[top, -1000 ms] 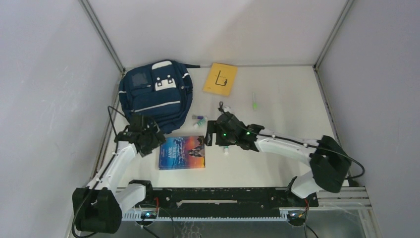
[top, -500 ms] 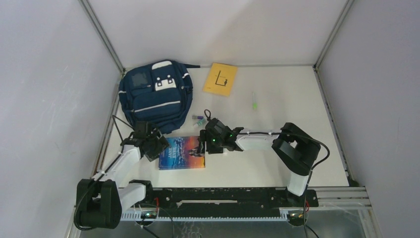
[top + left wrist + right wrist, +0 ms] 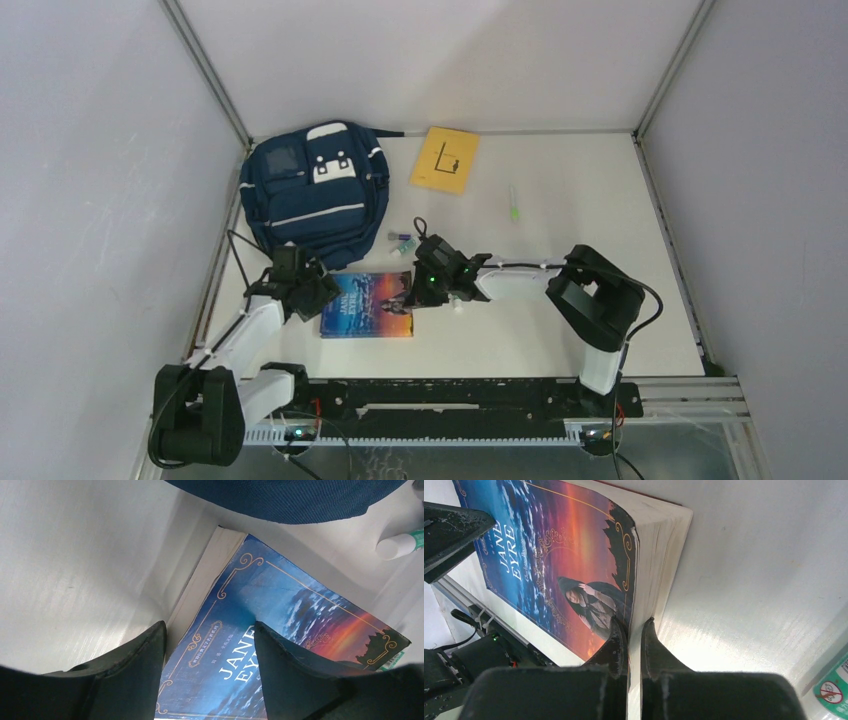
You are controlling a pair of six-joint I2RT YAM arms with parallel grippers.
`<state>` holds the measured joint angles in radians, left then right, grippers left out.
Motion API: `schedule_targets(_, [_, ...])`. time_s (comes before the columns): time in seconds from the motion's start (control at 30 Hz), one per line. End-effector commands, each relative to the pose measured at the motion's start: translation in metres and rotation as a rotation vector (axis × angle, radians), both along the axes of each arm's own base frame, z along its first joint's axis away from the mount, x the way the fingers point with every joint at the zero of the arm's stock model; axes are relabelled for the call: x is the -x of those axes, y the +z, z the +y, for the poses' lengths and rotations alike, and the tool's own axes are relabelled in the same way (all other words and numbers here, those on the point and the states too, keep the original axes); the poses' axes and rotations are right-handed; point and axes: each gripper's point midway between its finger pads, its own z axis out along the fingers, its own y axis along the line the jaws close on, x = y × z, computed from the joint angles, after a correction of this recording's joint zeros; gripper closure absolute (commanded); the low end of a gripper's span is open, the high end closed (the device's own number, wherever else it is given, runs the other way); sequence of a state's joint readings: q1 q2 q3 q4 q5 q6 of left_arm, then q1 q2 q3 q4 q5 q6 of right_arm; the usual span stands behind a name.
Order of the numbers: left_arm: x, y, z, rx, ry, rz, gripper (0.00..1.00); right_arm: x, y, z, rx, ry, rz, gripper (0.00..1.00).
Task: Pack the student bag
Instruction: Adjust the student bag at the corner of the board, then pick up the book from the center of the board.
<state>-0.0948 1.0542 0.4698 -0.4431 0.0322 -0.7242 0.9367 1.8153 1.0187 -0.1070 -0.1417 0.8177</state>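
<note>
Your L tool (image 3: 209, 630), spread apart, straddles book (image 3: 367, 305) at 9 o'clock; R tool (image 3: 634, 625) pressed together opposite; bag (image 3: 315, 190) at 11, nearer L.

I find the book (image 3: 367, 305) boxed in at both ends. The left claw (image 3: 210, 630) sits astride one corner with its jaws apart, and the right claw (image 3: 634, 627), jaws nearly together, is against the page edge. The bag (image 3: 315, 195) lies just beyond the book, leaving only a thin strip of bench (image 3: 580, 190) between them. Two tubes (image 3: 403, 240) lie near that strip. I see open bench to the right of the pen (image 3: 513, 203) and booklet (image 3: 445, 158).
</note>
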Motion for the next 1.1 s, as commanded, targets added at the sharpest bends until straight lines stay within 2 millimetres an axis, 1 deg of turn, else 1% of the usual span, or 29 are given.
schedule_targets(0.0, [0.002, 0.006, -0.031, 0.130, -0.076, -0.024, 0.33, 0.005, 0.058, 0.045, -0.212, 0.073, -0.069, 1.00])
schedule_targets(0.17, [0.006, 0.003, -0.030, 0.124, -0.077, -0.005, 0.31, 0.015, 0.083, 0.048, -0.242, 0.090, -0.109, 1.00])
schedule_targets(0.23, [0.006, 0.006, -0.028, 0.108, -0.085, -0.007, 0.24, 0.020, 0.088, 0.042, -0.221, 0.083, -0.115, 1.00])
schedule_targets(0.27, [0.006, 0.009, -0.027, 0.100, -0.088, -0.010, 0.21, 0.021, 0.092, 0.040, -0.215, 0.079, -0.123, 1.00])
schedule_targets(0.33, [0.004, 0.018, -0.025, 0.084, -0.092, -0.022, 0.18, 0.024, 0.098, 0.034, -0.198, 0.068, -0.139, 1.00])
schedule_targets(0.5, [-0.006, 0.049, -0.019, 0.043, -0.099, -0.091, 0.16, 0.033, 0.115, 0.023, -0.229, 0.049, -0.158, 1.00])
schedule_targets(0.57, [-0.008, 0.055, -0.019, 0.041, -0.100, -0.103, 0.16, 0.034, 0.118, 0.021, -0.232, 0.040, -0.164, 1.00])
schedule_targets(0.67, [-0.009, 0.054, -0.022, 0.051, -0.116, -0.091, 0.16, 0.033, 0.119, 0.019, -0.227, 0.025, -0.177, 1.00])
schedule_targets(0.77, [-0.007, 0.054, -0.033, 0.096, -0.182, -0.095, 0.16, 0.033, 0.115, 0.016, -0.226, 0.011, -0.177, 1.00])
schedule_targets(0.8, [-0.007, 0.054, -0.034, 0.099, -0.188, -0.096, 0.16, 0.034, 0.112, 0.014, -0.221, 0.004, -0.174, 1.00])
schedule_targets(0.93, [-0.004, 0.061, -0.027, 0.073, -0.153, -0.104, 0.14, 0.034, 0.098, 0.004, -0.215, -0.040, -0.143, 1.00])
schedule_targets(1.0, [0.000, 0.066, -0.023, 0.059, -0.123, -0.089, 0.13, 0.032, 0.099, 0.003, -0.252, -0.057, -0.114, 1.00])
schedule_targets(1.07, [0.009, 0.071, -0.019, 0.054, -0.093, -0.054, 0.13, 0.029, 0.108, 0.004, -0.303, -0.074, -0.079, 1.00])
